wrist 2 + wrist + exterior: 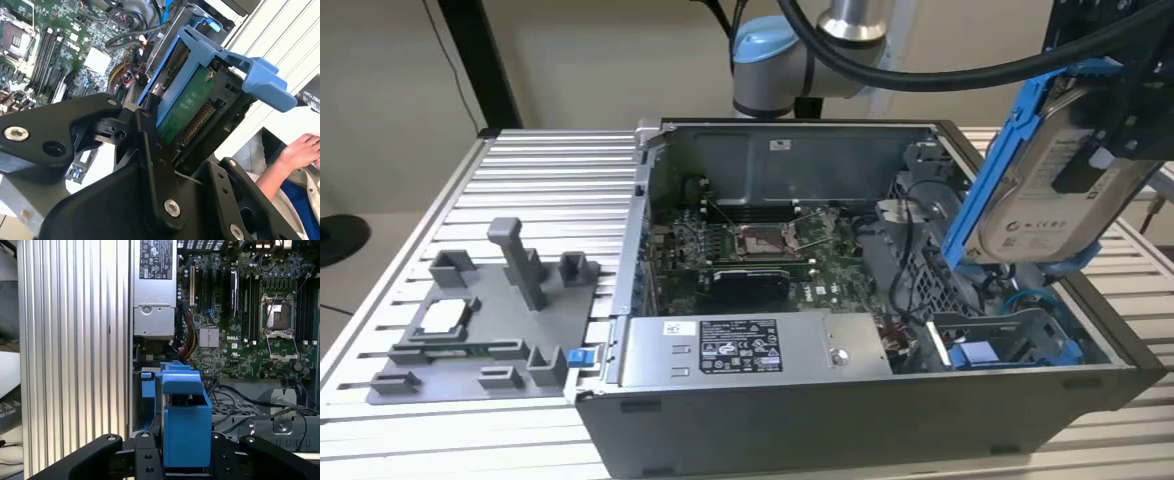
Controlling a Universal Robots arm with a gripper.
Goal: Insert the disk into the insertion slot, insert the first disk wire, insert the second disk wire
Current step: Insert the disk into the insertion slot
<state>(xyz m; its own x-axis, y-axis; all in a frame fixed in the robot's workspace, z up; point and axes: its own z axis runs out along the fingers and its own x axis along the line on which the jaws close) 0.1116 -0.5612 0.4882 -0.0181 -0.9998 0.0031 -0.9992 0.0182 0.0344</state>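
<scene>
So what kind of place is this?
Probably a robotics lab bench for computer assembly: an opened computer case sits on a ribbed metal table, a robot arm holds a blue-framed disk in its tool above it, and a grey parts fixture lies alongside.

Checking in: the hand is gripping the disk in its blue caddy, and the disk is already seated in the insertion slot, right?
Not seated. The hand grips the disk in its blue caddy, but the exterior view shows it held tilted in the air above the case, outside the insertion slot.
</scene>
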